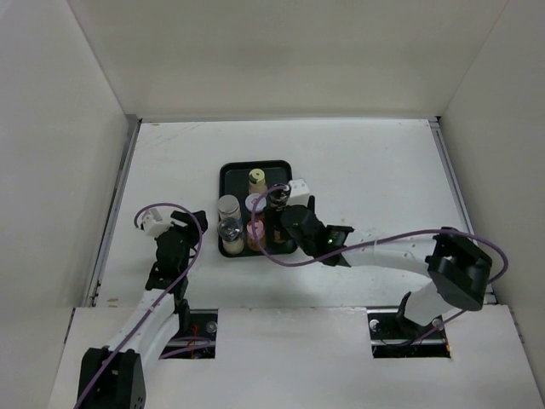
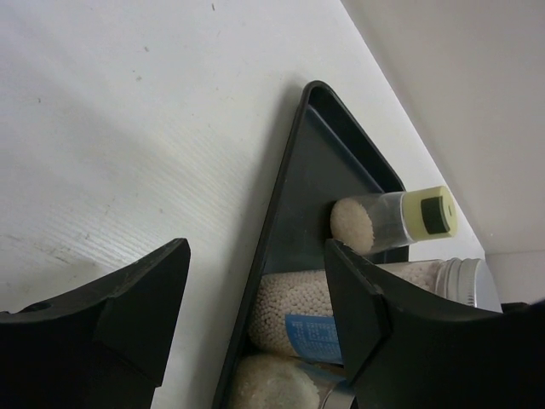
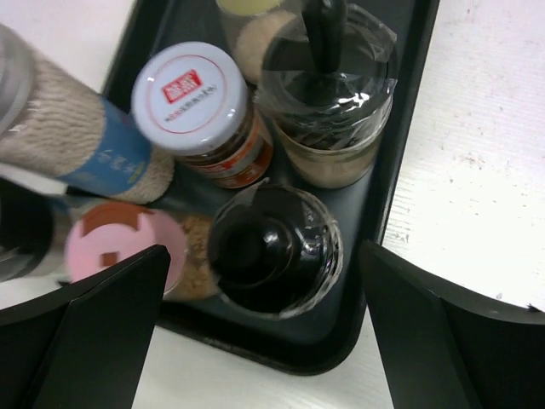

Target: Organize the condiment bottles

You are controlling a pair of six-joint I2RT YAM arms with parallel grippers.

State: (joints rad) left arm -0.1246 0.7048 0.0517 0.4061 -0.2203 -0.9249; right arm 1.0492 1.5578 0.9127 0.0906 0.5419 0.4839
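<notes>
Several condiment bottles stand in a black tray [image 1: 234,173]: a pale-yellow-capped one [image 1: 257,181], a silver-capped one [image 1: 228,207], a black-capped one [image 1: 230,230] and a pink-capped one [image 1: 255,232]. My right gripper [image 1: 281,213] hovers open over the tray's right side. In the right wrist view it [image 3: 264,249] straddles a black-capped bottle [image 3: 277,256] without touching it, beside a white-and-red cap [image 3: 194,95] and a pink cap [image 3: 123,247]. My left gripper [image 1: 189,223] is open and empty just left of the tray. In its wrist view it [image 2: 255,256] frames the tray's rim [image 2: 277,204] and the yellow-capped bottle [image 2: 392,217].
The white part of my right wrist is over the tray's right edge. White walls enclose the table on the left, back and right. Purple cables loop over both arms, one crossing the tray's near right corner [image 1: 281,256].
</notes>
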